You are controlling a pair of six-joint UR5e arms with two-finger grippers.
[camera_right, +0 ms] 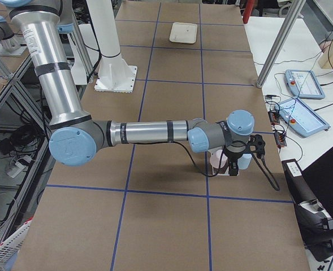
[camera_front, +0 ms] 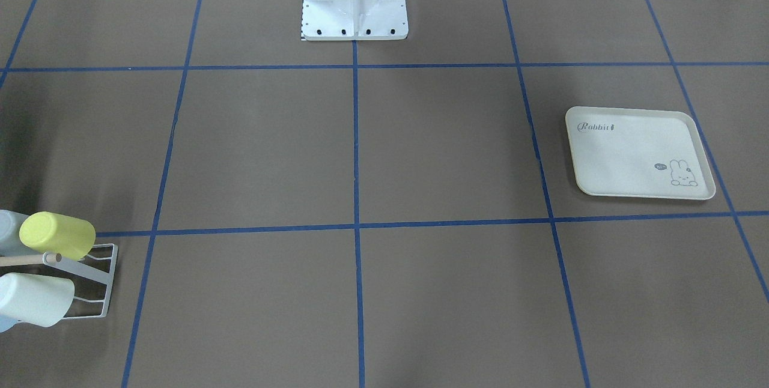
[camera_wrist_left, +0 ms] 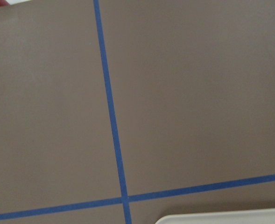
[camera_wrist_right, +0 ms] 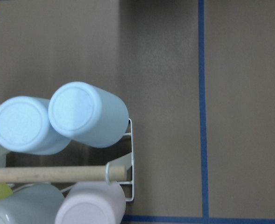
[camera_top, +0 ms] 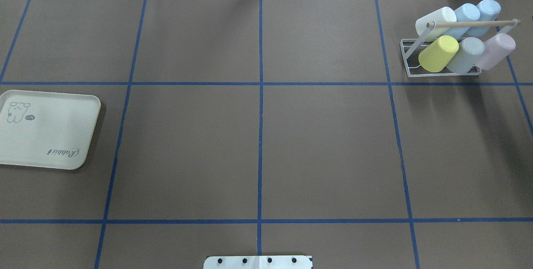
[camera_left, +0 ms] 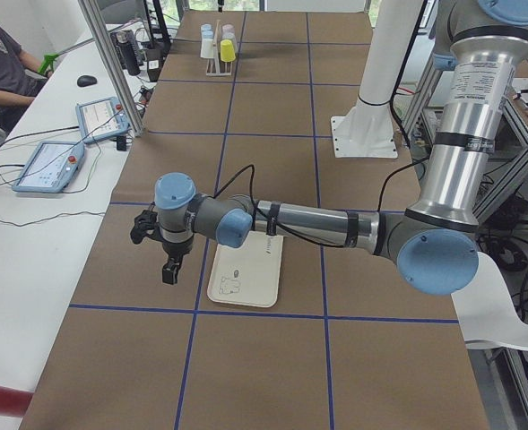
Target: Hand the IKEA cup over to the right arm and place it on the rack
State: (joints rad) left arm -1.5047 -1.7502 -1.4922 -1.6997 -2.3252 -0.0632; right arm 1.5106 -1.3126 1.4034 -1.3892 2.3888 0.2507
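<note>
The white wire rack (camera_top: 410, 58) with its wooden dowel (camera_top: 470, 23) stands at the far right of the table. Several pastel IKEA cups lie tilted on it, among them a yellow one (camera_top: 438, 53), a grey one (camera_top: 465, 55) and a pink one (camera_top: 495, 51). The right wrist view looks straight down on two blue cups (camera_wrist_right: 88, 114) and the dowel (camera_wrist_right: 53, 173). My right gripper (camera_right: 237, 166) hangs beyond the rack's outer end. My left gripper (camera_left: 162, 260) hovers beside the tray's outer edge. Both show only in side views, and both are wide open.
A cream rabbit-print tray (camera_top: 46, 129) lies bare at the table's left; its corner (camera_wrist_left: 221, 219) shows in the left wrist view. Blue tape lines (camera_top: 260, 94) grid the brown table. A seated person (camera_left: 4, 63) and teach pendants (camera_left: 48, 166) occupy the side bench.
</note>
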